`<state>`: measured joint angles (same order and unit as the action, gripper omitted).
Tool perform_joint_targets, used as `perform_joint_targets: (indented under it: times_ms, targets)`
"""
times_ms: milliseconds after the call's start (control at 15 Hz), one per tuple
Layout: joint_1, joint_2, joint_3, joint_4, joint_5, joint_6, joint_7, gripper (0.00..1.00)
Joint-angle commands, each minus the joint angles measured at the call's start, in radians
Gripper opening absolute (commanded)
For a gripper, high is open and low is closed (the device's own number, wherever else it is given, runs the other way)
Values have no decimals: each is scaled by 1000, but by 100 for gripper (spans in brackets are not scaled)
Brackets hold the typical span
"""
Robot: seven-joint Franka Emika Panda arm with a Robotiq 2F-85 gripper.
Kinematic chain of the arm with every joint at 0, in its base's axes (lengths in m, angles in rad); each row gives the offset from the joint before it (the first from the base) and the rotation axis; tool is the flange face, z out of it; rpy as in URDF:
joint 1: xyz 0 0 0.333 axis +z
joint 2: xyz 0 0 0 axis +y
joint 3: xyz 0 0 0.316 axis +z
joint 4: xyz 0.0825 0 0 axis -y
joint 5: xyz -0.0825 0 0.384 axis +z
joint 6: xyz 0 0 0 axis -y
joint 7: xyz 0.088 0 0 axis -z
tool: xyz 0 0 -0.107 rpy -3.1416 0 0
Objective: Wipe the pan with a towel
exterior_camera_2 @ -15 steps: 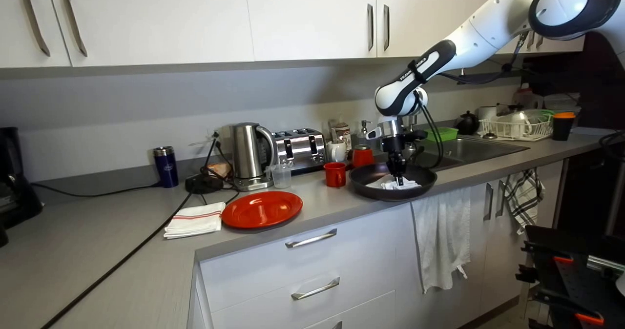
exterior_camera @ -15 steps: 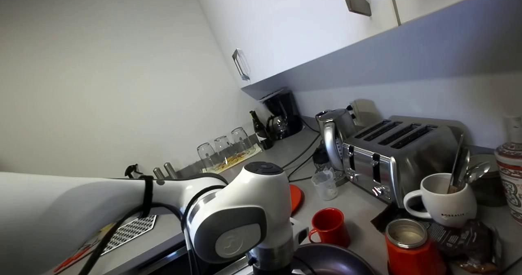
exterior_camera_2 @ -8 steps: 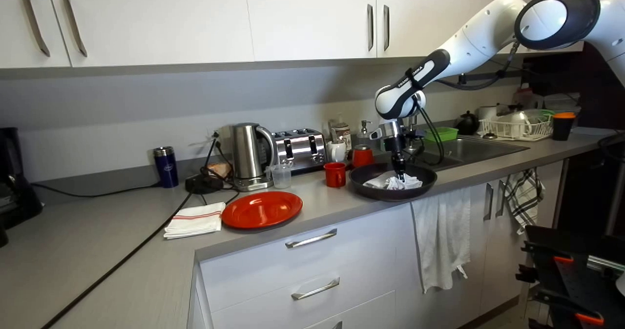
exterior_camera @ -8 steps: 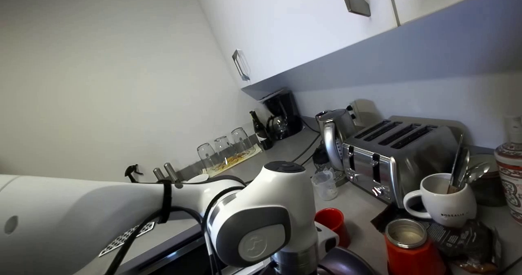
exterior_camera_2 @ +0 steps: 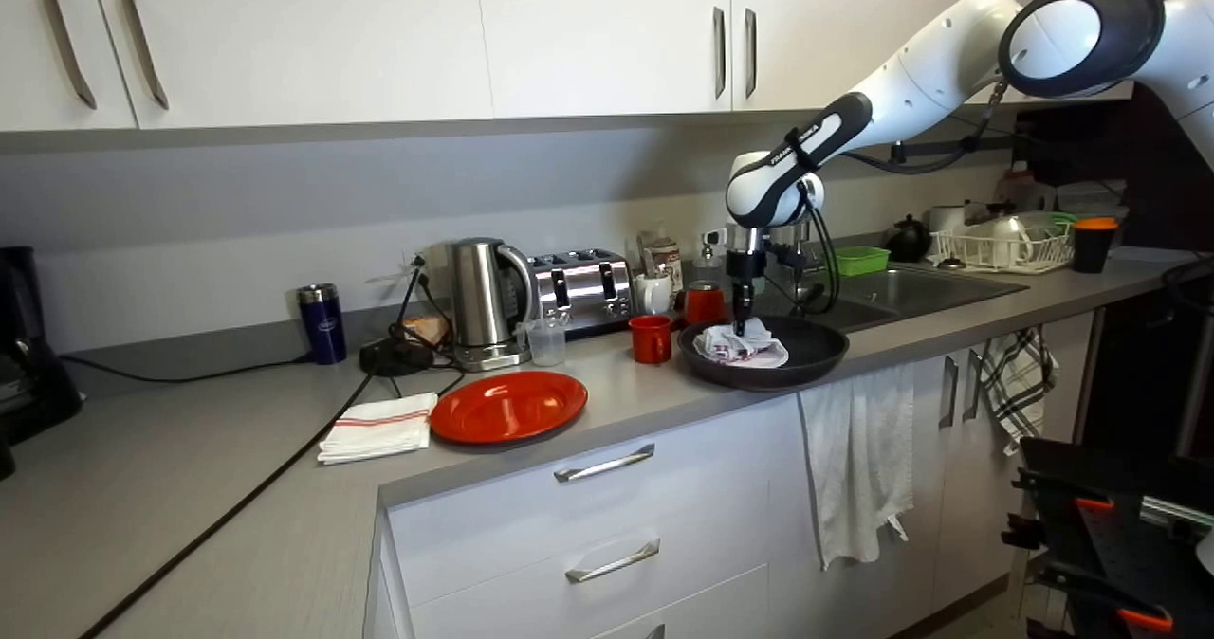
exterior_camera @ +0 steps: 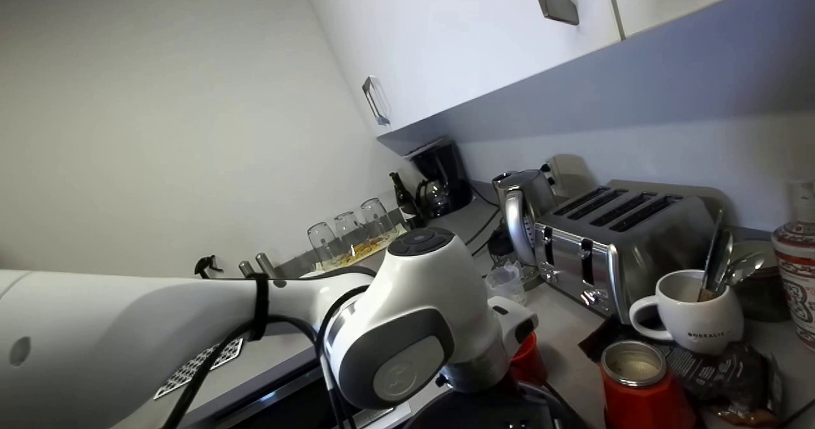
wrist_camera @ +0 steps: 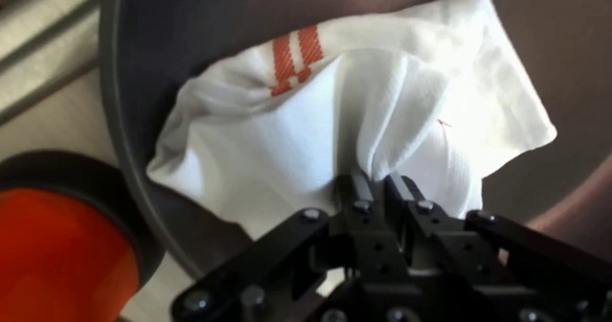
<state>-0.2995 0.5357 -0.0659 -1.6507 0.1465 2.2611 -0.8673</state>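
My gripper (wrist_camera: pixel 373 181) is shut on a white towel (wrist_camera: pixel 287 140) with red stripes, pinching a fold between its fingertips. The towel lies bunched and spread inside the dark pan (wrist_camera: pixel 153 30). In an exterior view the gripper (exterior_camera_2: pixel 741 324) points down at the left part of the pan (exterior_camera_2: pixel 816 366). The towel (exterior_camera_2: pixel 764 355) touches the pan's floor there, and the pan's right part is bare. In an exterior view the arm hides the fingers and towel at the bottom edge.
A red mug (exterior_camera_2: pixel 652 338) and a red container (exterior_camera_2: pixel 705 303) stand close beside the pan. The toaster (exterior_camera_2: pixel 580 288), kettle (exterior_camera_2: pixel 481 298), red plate (exterior_camera_2: pixel 509 408) and a folded towel (exterior_camera_2: pixel 379 428) are to the left. The sink (exterior_camera_2: pixel 910 290) is at right.
My gripper has dragged the towel from the pan's middle and right toward its left, back side. The towel now lies at the left, and the wrist has tilted.
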Motion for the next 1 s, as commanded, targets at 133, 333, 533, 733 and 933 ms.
perform_joint_targets:
  times_ms: [133, 333, 533, 733, 933]
  targets:
    - [-68, -32, 139, -57, 152, 169, -142, 6]
    - [-109, -36, 219, -64, 257, 107, -291, 6]
    - [-117, -38, 244, -64, 320, -18, -409, 6]
    - [-86, -36, 198, -40, 296, -182, -416, 6]
    - [-46, -26, 128, 0, 191, -369, -348, 6]
